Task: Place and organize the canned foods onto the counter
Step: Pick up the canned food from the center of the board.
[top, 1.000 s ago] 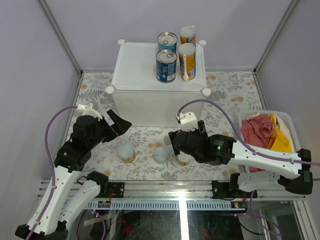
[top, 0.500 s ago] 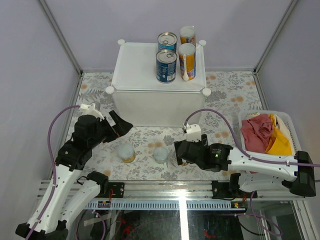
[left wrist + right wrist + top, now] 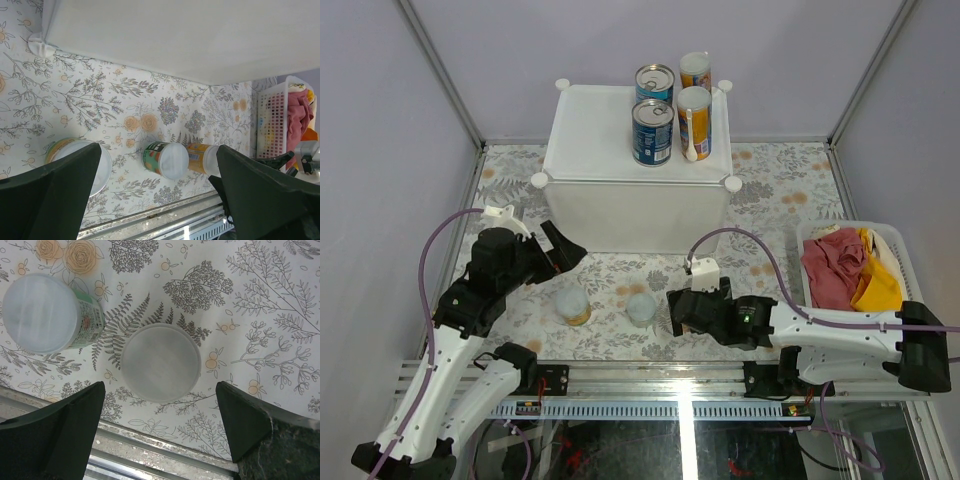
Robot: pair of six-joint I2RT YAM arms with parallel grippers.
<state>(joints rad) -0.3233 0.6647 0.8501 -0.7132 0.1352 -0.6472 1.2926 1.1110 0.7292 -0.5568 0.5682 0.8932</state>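
Note:
The white counter [image 3: 610, 135] holds two blue-labelled tins [image 3: 653, 131] and two tall yellow cans [image 3: 694, 122] at its right side. On the floral mat stand a short orange can [image 3: 572, 303], a green can [image 3: 641, 308] and a third pale-lidded can [image 3: 161, 362]. My right gripper [image 3: 680, 314] is open and hangs right above that third can, one finger on each side [image 3: 160, 386], hiding it from the top view. My left gripper [image 3: 560, 250] is open and empty, above and behind the orange can; its view shows all three cans [image 3: 165, 159].
A white slatted basket [image 3: 905, 250] of red and yellow cloth stands at the right. The metal rail [image 3: 650, 375] runs along the near edge, close to the three cans. The counter's front wall [image 3: 175, 35] stands just behind them.
My right gripper has moved toward the near edge and down over the third can, now covering it in the top view. The left arm has barely shifted.

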